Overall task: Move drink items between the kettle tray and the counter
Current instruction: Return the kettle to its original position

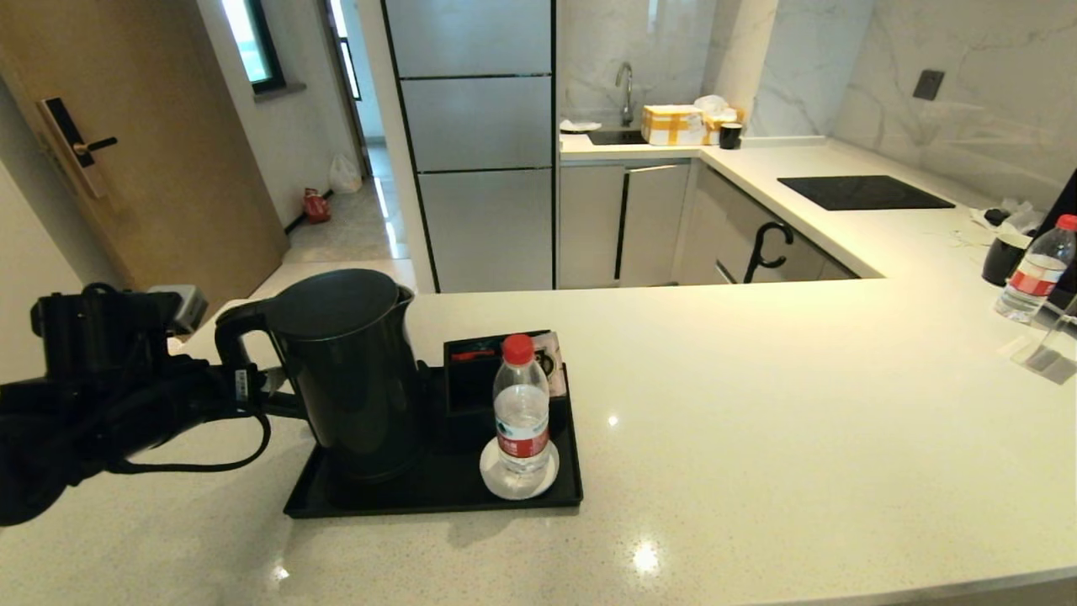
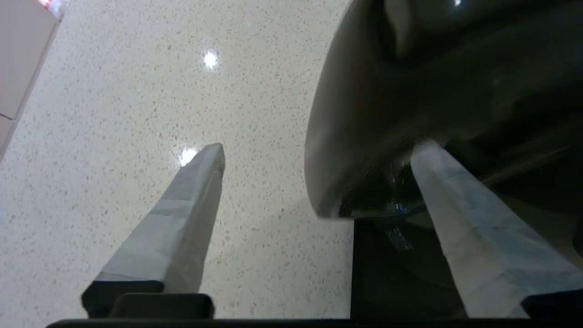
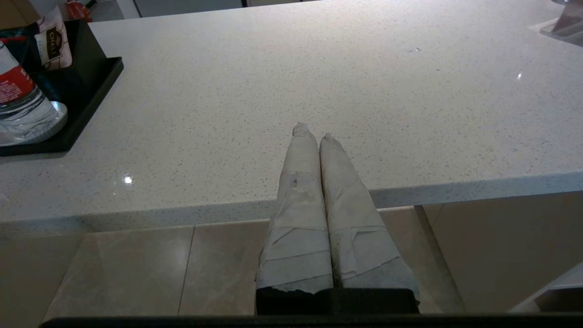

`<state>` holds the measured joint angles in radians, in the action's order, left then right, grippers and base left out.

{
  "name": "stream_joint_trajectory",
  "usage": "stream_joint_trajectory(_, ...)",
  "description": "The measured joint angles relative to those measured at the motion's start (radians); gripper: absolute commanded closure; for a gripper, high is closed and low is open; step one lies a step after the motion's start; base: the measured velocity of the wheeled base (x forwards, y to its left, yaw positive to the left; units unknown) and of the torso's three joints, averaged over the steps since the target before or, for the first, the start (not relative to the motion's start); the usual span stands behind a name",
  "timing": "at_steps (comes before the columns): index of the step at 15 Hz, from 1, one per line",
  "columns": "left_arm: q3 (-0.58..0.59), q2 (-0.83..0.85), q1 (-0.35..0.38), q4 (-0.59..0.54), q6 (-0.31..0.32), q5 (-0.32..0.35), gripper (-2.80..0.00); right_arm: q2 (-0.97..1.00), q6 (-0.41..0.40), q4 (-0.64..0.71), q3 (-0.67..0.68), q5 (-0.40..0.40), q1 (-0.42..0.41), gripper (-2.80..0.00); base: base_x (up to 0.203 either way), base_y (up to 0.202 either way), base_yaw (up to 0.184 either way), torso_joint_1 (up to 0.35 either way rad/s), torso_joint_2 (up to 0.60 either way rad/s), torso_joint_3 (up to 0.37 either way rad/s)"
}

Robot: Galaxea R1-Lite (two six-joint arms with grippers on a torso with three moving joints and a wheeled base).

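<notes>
One kettle [image 1: 349, 370]: tall, matte black, loop handle turned toward your left arm, standing upright at the left end of the kettle tray [image 1: 437, 497]. No writing readable on it.

One kettle tray: shallow, black, raised rim, resting on the counter [image 1: 757, 404] near its front edge.

Two water bottles. The first, a water bottle [image 1: 522, 412] with red cap and red label, stands upright on the one white coaster [image 1: 519, 475] at the tray's front right corner; the label print is too small to read. A second bottle [image 1: 1033, 269] of the same kind stands far off on the counter's right wing, well apart from the tray.

One divided black box [image 1: 492, 374] sits at the back of the tray, behind the bottle. One tea sachet [image 3: 53, 38], pinkish with a black label, stands at the box's right end; in the right wrist view its label reads "CHALI".

One black hob [image 1: 862, 192] lies flush in the far right counter.

Your left gripper [image 2: 319, 157] reaches in from the left at the kettle handle, level with it. Its fingers [image 2: 191, 191] are spread wide; one lies over bare counter, the other beside the kettle's dark body. It grips nothing.

Your right gripper [image 3: 313, 132] hangs just beyond the counter's front edge, to the right of the tray, with its fingers pressed together and nothing between them.
</notes>
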<state>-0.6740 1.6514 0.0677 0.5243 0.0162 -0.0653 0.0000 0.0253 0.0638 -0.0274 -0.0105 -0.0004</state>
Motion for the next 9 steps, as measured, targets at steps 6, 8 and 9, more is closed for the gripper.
stream_joint_trajectory(6, 0.098, -0.134, 0.000, -0.005, 0.002, 0.002, -2.80, 0.000, 0.000, 0.000, 0.000, 0.000, -0.001, 0.00, 0.000, 0.000, 0.000, 0.000, 0.00, 0.000)
stream_joint_trajectory(8, 0.143, -0.234, 0.000, -0.024, 0.003, 0.005, -2.80, 0.000, -0.001, 0.000, 0.000, 0.000, -0.001, 0.00, 0.000, 0.000, 0.000, 0.000, 0.00, 0.000)
stream_joint_trajectory(9, 0.159, -0.292, 0.000, -0.052, 0.003, 0.007, -2.80, 0.000, -0.001, 0.000, 0.000, 0.000, -0.001, 0.00, 0.000, 0.000, 0.000, 0.000, 0.00, 0.000)
